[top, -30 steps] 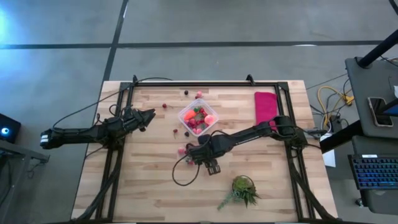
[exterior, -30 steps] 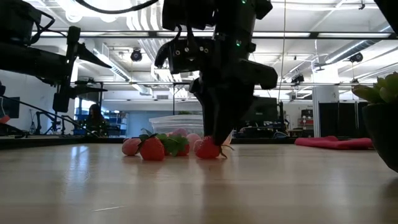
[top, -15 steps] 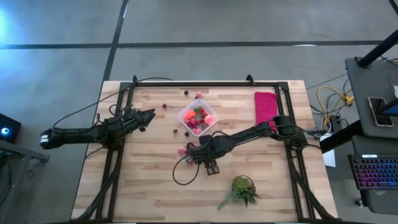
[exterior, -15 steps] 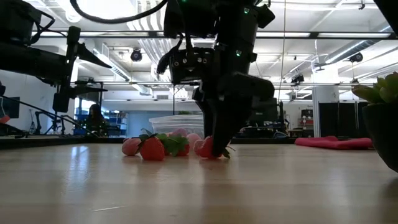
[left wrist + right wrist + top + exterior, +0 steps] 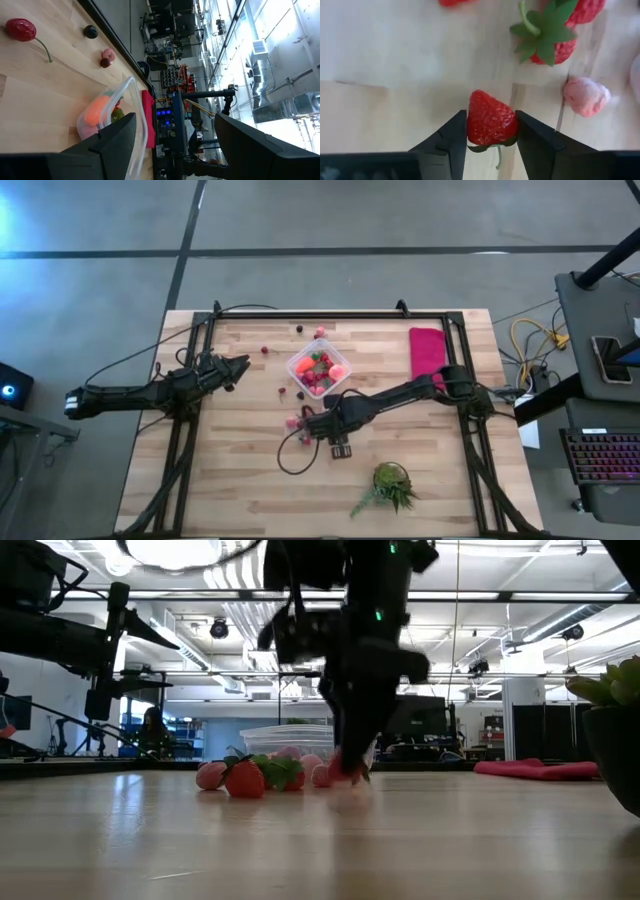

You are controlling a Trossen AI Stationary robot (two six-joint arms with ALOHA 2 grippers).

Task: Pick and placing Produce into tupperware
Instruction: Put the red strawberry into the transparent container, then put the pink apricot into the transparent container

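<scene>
Right gripper (image 5: 491, 131) now pinching 1 strawberry (image 5: 490, 123), lifting slightly off the table (image 5: 240, 470) (left gripper (image 5: 172, 137) open, idle); tupperware (image 5: 318, 368) next.

Bright overhead lights; right gripper (image 5: 350, 765) motion-blurred.

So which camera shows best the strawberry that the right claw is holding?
The right wrist view: the strawberry fills the gap between the right claw fingers. The low view shows only a red blur under the claw, the high view hides it under the arm, and the left wrist view misses it.
</scene>
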